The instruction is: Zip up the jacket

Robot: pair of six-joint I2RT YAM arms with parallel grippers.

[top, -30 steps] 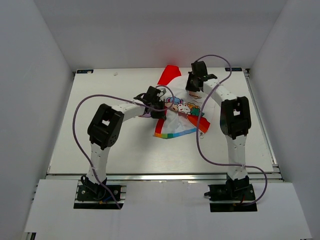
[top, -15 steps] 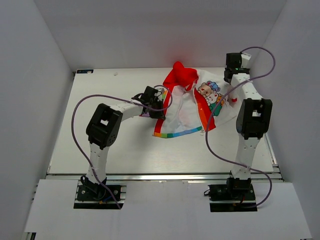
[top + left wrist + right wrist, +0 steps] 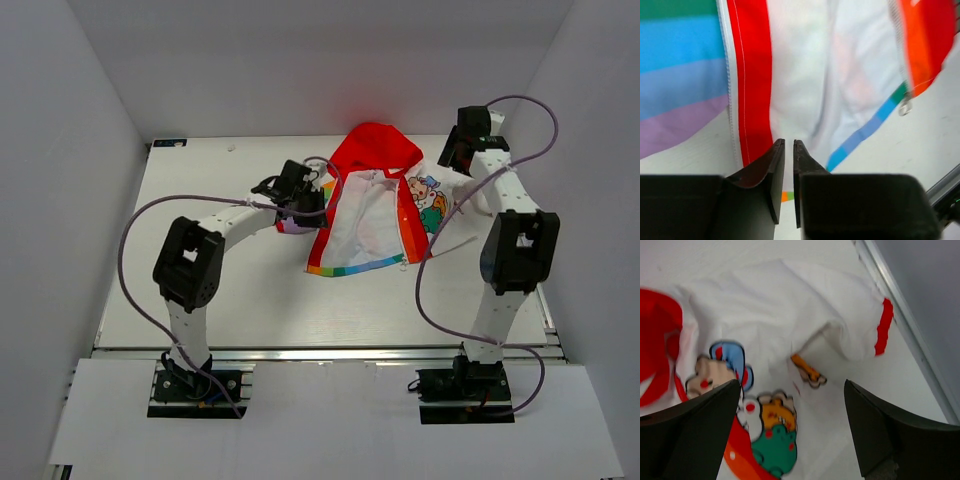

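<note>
The jacket (image 3: 362, 225) lies spread open on the table, red hood at the back, white lining up, and the cartoon-printed right panel (image 3: 427, 192) folded out. My left gripper (image 3: 301, 200) sits at its left rainbow panel. In the left wrist view its jaws (image 3: 788, 143) stand a narrow gap apart with nothing between them, over the red front edge (image 3: 752, 90) and zipper teeth (image 3: 730, 100). A zipper pull (image 3: 905, 105) hangs at the other front edge. My right gripper (image 3: 455, 158) hovers wide open (image 3: 791, 384) above the printed panel (image 3: 775, 435) and the red-cuffed sleeve (image 3: 883, 329).
The metal rail of the table's right edge (image 3: 905, 325) runs close to the sleeve. White walls enclose the table (image 3: 200, 285) on three sides. Purple cables loop over both arms (image 3: 430, 270).
My right gripper pulled the right panel out to the right, then opened and let it go. The hood has spread flat. My left gripper's jaws have parted slightly.
</note>
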